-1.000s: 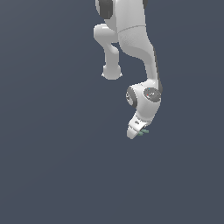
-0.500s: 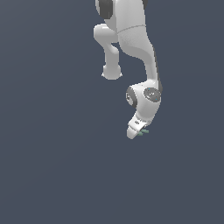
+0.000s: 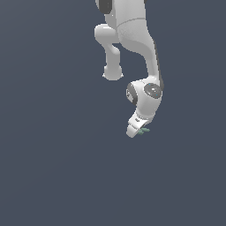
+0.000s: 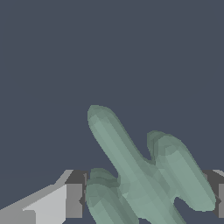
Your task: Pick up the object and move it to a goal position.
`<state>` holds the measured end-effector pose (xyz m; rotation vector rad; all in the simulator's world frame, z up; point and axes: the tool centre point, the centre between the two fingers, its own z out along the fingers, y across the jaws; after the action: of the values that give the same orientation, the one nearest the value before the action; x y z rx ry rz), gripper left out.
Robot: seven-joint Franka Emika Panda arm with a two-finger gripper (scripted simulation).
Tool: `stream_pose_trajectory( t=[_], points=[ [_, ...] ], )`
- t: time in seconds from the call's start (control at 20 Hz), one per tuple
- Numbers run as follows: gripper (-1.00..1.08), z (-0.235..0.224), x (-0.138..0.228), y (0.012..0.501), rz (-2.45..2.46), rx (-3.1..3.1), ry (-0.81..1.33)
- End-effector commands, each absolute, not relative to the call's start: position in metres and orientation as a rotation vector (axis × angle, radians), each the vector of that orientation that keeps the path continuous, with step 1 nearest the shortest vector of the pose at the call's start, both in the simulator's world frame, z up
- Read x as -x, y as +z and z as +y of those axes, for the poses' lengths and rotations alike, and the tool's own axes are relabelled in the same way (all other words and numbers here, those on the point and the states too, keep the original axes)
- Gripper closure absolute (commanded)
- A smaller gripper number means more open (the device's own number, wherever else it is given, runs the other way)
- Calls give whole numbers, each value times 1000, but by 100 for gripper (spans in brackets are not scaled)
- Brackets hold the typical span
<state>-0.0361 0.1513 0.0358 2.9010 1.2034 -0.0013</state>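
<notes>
The object [image 4: 144,175] is a pale grey-green chunky thing with several thick, rounded lobes. In the wrist view it lies across the gap between my two fingers, and its lobes reach both the pale finger [image 4: 72,200] and the other finger [image 4: 218,197]. My gripper [image 4: 148,199] is shut on it. In the exterior view the white gripper [image 3: 136,131] points down, low over the dark floor. Only a small green tip of the object [image 3: 143,130] pokes out on the exterior view's right of the fingers; the rest is hidden behind the hand.
The white arm [image 3: 132,35] comes down from the top of the exterior view, with its base standing to the exterior view's left of the wrist. A plain dark grey floor [image 3: 53,167] surrounds the gripper.
</notes>
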Motion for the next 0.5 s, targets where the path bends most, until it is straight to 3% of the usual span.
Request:
stream_pose_trajectory(
  t=[0.0,0.45],
  points=[
    [108,147,39,48,1203,-2900,0],
    [108,123,55,115,1204,-2899,-1]
  ],
)
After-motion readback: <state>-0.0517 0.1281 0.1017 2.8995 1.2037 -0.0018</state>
